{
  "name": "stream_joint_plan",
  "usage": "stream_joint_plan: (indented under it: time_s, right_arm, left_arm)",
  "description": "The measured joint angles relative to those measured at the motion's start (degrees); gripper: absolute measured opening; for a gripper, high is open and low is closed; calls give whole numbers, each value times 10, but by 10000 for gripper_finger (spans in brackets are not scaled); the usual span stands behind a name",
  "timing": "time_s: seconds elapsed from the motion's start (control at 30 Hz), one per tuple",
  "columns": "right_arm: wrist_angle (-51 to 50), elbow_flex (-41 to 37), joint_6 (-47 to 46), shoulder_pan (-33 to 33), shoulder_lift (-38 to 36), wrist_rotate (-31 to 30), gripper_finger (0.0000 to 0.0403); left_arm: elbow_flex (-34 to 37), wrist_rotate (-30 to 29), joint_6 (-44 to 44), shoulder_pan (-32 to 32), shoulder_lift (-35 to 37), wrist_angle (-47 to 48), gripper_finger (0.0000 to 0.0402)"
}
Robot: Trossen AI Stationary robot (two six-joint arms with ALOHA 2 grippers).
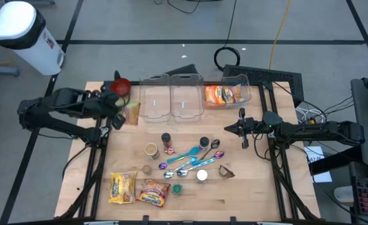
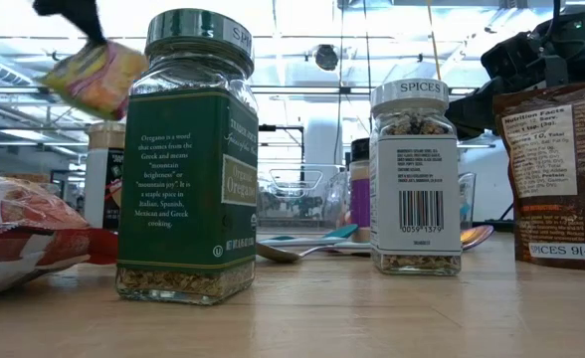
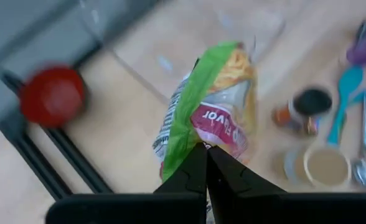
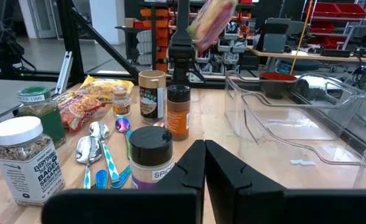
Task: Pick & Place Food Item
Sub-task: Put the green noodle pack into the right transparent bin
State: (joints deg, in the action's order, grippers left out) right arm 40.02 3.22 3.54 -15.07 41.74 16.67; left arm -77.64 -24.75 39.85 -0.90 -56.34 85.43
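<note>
My left gripper [image 1: 118,117] is shut on a green, yellow and red food packet [image 1: 132,113] at the table's far left, beside the leftmost of three clear bins [image 1: 154,95]. The packet also shows in the left wrist view [image 3: 217,99], high up in the low view [image 2: 96,76] and in the right wrist view [image 4: 211,17]. The rightmost bin [image 1: 229,94] holds an orange packet. My right gripper [image 1: 241,129] is shut and empty above the table's right side, its fingertips together in its wrist view [image 4: 203,149]. My left gripper pinches the packet's end, next to its green side edge [image 3: 192,144], between its two fingers. The fingers come from above at a slant. The packet is lifted clear of the table and hangs tilted below the fingers [image 2: 74,14].
A red bowl [image 1: 121,85] stands at the far left corner. Spice jars [image 1: 166,140], a tin [image 1: 151,150] and several coloured spoons [image 1: 190,159] fill the table's middle. Two noodle packets [image 1: 139,189] lie at the near left. The middle bin [image 1: 186,95] holds nothing.
</note>
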Motion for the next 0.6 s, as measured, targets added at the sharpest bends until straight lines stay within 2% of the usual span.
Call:
stream_joint_plan:
  time_s: [0.1,0.23,0.43,0.53,0.6]
  right_arm:
    - [0,0,-14,0,0,0,0]
    - [1,0,-24,0,0,-2,0]
    - [4,0,-33,0,0,-26,0]
    - [19,0,-34,0,0,-48,0]
    - [37,4,-57,0,0,-85,0]
  left_arm:
    - [-39,-50,-60,0,-22,-43,1]
    - [-62,-89,-196,3,-57,-167,1]
    - [-63,-93,-430,17,-130,-375,1]
    - [-62,-93,-512,27,-175,-467,2]
    - [-62,-94,-553,33,-206,-533,2]
